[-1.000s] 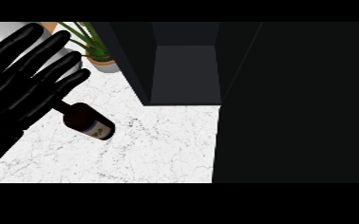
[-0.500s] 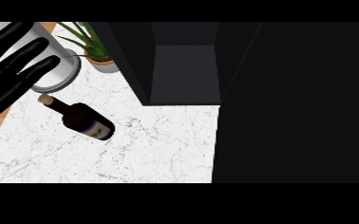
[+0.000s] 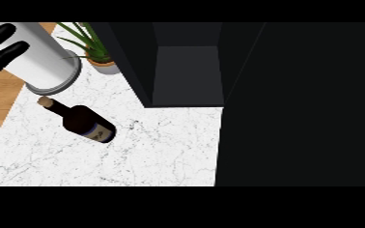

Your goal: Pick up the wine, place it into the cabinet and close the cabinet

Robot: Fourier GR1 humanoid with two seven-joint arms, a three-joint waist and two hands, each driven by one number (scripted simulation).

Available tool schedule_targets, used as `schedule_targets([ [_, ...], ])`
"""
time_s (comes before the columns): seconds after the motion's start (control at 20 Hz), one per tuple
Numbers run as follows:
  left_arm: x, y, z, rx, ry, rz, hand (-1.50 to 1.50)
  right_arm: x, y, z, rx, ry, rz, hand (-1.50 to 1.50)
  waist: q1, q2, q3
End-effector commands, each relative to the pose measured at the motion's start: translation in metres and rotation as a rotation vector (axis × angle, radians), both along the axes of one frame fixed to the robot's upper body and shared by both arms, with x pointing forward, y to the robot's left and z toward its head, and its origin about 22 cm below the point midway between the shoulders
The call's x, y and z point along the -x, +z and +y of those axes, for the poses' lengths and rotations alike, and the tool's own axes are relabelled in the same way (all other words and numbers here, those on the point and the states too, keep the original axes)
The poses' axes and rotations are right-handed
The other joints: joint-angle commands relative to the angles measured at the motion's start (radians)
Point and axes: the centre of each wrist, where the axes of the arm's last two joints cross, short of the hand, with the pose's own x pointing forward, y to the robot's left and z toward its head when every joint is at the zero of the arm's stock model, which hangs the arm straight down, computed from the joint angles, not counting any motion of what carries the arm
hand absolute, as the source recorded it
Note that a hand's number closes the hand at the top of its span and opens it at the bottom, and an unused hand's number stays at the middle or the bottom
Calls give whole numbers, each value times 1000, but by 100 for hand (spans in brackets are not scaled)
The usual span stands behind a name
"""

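The dark glass wine bottle with a cork stopper and a pale label (image 3: 84, 122) lies on the white marble counter (image 3: 157, 154), its neck pointing up and to the left, its base toward the lower right. Nothing is holding it. My left hand (image 3: 11, 48) shows only as black fingers at the upper left edge, lying straight over a pale cylinder, well apart from the bottle and gripping nothing. My right hand is out of view.

Just above the bottle's cork end is the pale cylinder, and beyond it a small potted plant with long green leaves (image 3: 96, 53). To the right stands the dark cabinet (image 3: 187, 72), its recess open toward the counter, with a broad black panel (image 3: 292, 106), probably the open door, filling the right side.

My worry is the bottle's round body: approached off-centre, I judge it could roll away from me or swivel about its neck. Coming down from the upper left, my forearm could knock the plant. Carrying the bottle across, I could clip the cabinet's near edge if I bring it in too low.
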Motion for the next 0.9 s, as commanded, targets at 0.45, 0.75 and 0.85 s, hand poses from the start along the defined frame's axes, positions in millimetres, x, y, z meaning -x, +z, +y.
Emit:
schedule_targets([
  [0.45, -38, -45, 45, -42, 61, 62, -150, 40, 33, -13, -11, 21, -70, -150, -5, 3, 1],
  [0.75, -37, -76, 51, -56, 79, 96, -150, 51, 42, -16, -36, 4, -94, -150, -7, -1, 0],
  [0.85, -48, -93, 52, -64, 70, 111, -150, 47, 40, -14, -23, 9, -93, -150, -9, 2, -1],
])
